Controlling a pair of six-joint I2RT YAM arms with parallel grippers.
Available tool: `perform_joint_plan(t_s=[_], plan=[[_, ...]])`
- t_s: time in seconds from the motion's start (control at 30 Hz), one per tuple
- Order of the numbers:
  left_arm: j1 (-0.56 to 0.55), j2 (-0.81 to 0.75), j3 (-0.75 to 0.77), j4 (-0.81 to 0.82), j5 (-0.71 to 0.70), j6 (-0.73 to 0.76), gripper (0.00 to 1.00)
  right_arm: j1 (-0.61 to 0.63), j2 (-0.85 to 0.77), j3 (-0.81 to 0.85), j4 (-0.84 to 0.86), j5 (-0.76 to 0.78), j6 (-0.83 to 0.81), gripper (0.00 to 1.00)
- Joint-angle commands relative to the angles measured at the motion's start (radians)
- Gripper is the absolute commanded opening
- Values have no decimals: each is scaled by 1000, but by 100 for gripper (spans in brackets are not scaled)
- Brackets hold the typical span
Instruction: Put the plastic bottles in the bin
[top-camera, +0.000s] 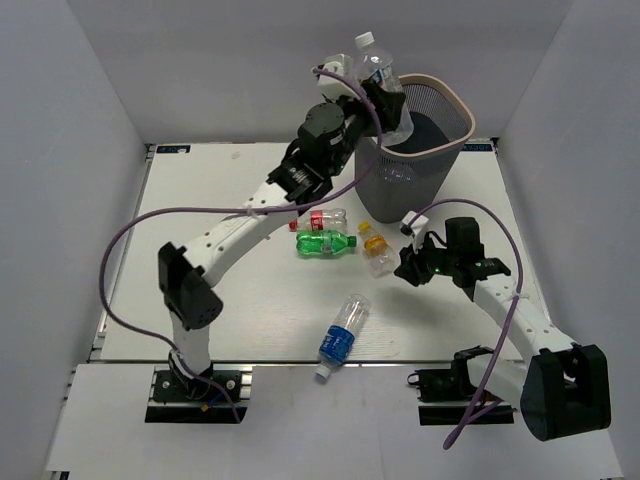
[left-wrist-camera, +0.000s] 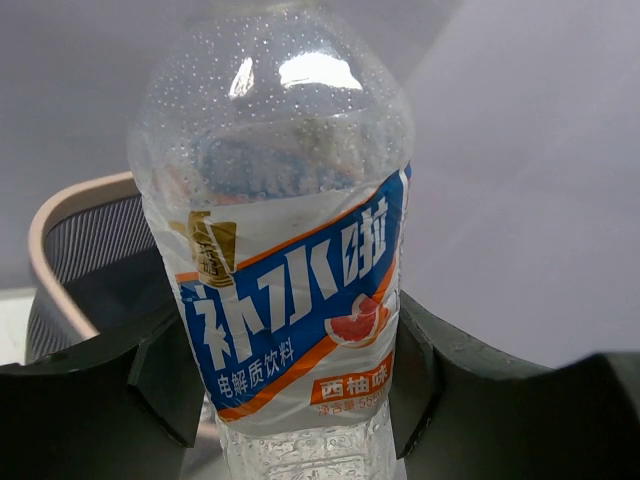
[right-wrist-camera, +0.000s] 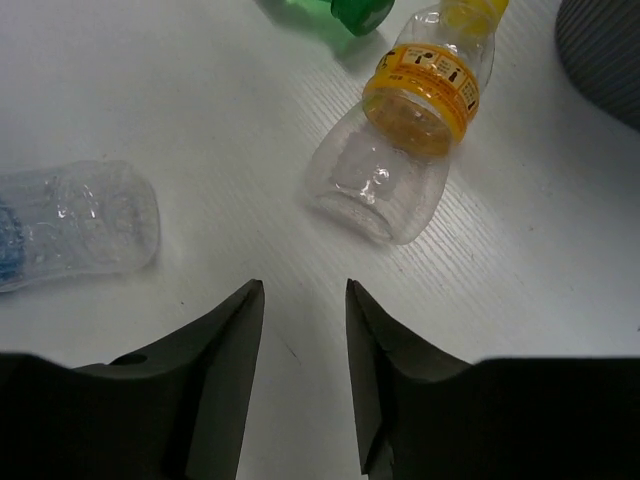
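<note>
My left gripper (top-camera: 385, 100) is shut on a clear bottle with a blue and orange label and a white cap (top-camera: 377, 68), holding it upright over the left rim of the dark mesh bin (top-camera: 455, 100). In the left wrist view the bottle (left-wrist-camera: 290, 290) fills the space between the fingers (left-wrist-camera: 165, 375), with the bin's beige rim (left-wrist-camera: 60, 225) behind it. My right gripper (top-camera: 408, 262) is open and empty, low over the table just short of a small yellow-labelled bottle (right-wrist-camera: 400, 150). On the table lie a red-labelled bottle (top-camera: 328, 219), a green bottle (top-camera: 325, 242) and a blue-labelled bottle (top-camera: 340, 338).
The bin's wall (right-wrist-camera: 610, 50) shows at the top right of the right wrist view, close beyond the yellow-labelled bottle. The blue-labelled bottle's clear base (right-wrist-camera: 70, 225) lies left of the right fingers. Grey walls enclose the table on three sides.
</note>
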Motion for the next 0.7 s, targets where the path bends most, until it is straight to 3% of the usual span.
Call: perform_joint_plan(t_s=[0.0, 0.07, 0.17, 0.2, 0.23, 0.27, 0.43, 0.53, 0.63, 0.67], plan=[[6, 65, 105, 92, -18, 25, 42, -1, -31, -28, 75, 28, 35, 45], [15, 138, 147, 93, -38, 2, 62, -2, -42, -37, 79, 37, 43, 57], [15, 215, 247, 64, -38, 2, 69, -4, -56, -40, 88, 42, 53, 76], [15, 264, 300, 54, -38, 2, 86, -4, -62, -39, 103, 39, 63, 82], [15, 284, 323, 44, -47, 2, 93, -1, -65, -45, 114, 40, 73, 90], [15, 301, 345, 33, -47, 2, 98, -4, -67, -45, 120, 42, 92, 90], [35, 286, 370, 24, -56, 2, 100, 3, -27, -60, 204, 34, 142, 90], [35, 211, 314, -18, -82, 95, 100, 7, 42, -43, 256, 100, 190, 90], [14, 35, 158, -123, -92, 212, 100, 12, 123, -19, 304, 149, 204, 90], [14, -24, 27, -154, -92, 226, 100, 15, 152, -8, 322, 164, 208, 90]])
